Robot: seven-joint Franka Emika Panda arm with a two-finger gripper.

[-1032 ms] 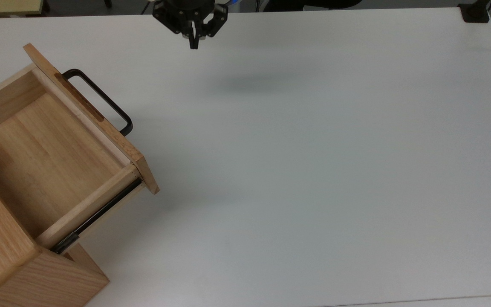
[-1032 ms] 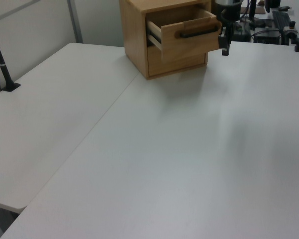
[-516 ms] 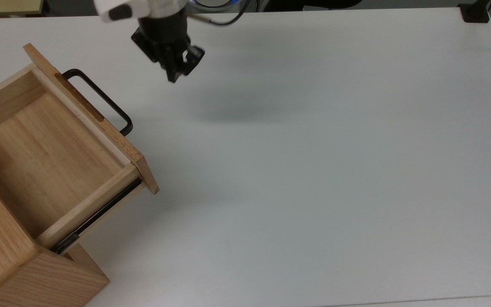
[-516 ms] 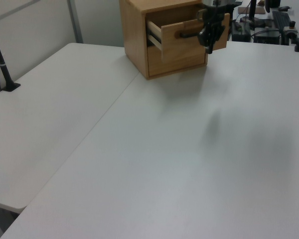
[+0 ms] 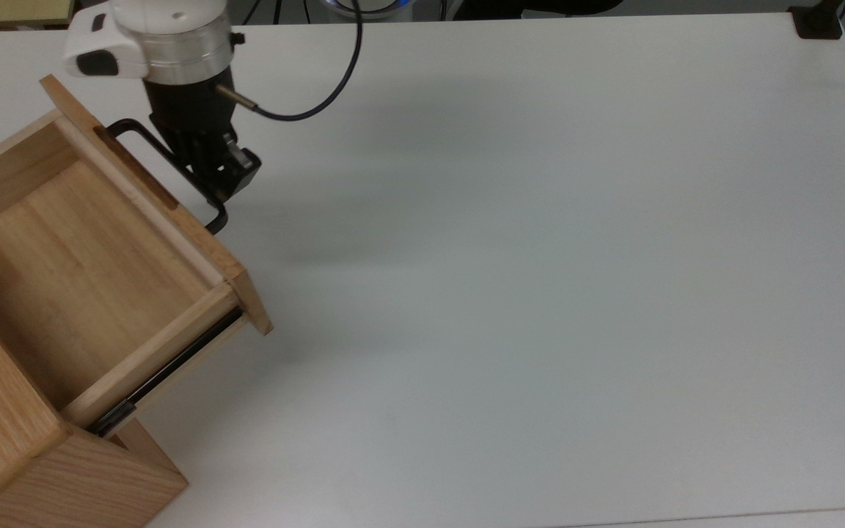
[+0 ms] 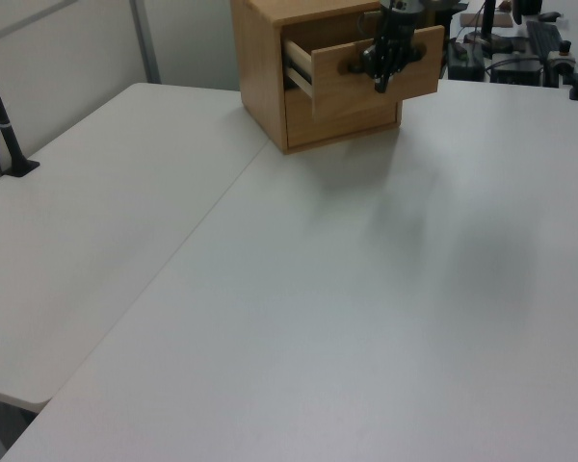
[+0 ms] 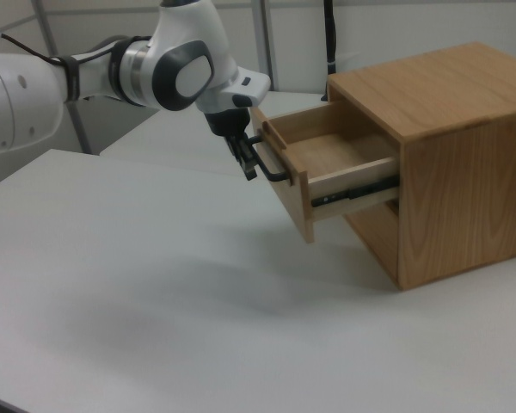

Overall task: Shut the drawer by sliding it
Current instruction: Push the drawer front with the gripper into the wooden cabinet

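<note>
Here the claw (image 5: 221, 187) hangs over the white surface (image 5: 540, 257), touching the black handle (image 7: 271, 168) of the pulled-out drawer (image 5: 85, 257); its jaws are closed. Grey partitions (image 6: 67, 48) stand behind.

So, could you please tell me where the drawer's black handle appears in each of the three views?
Top view: handle in the upper left, partly under the gripper.
Left view: top centre, on the drawer front, behind the gripper.
Right view: centre, at the drawer front's left face, beside the gripper.
Shared landmark: the wooden cabinet housing the drawer.
</note>
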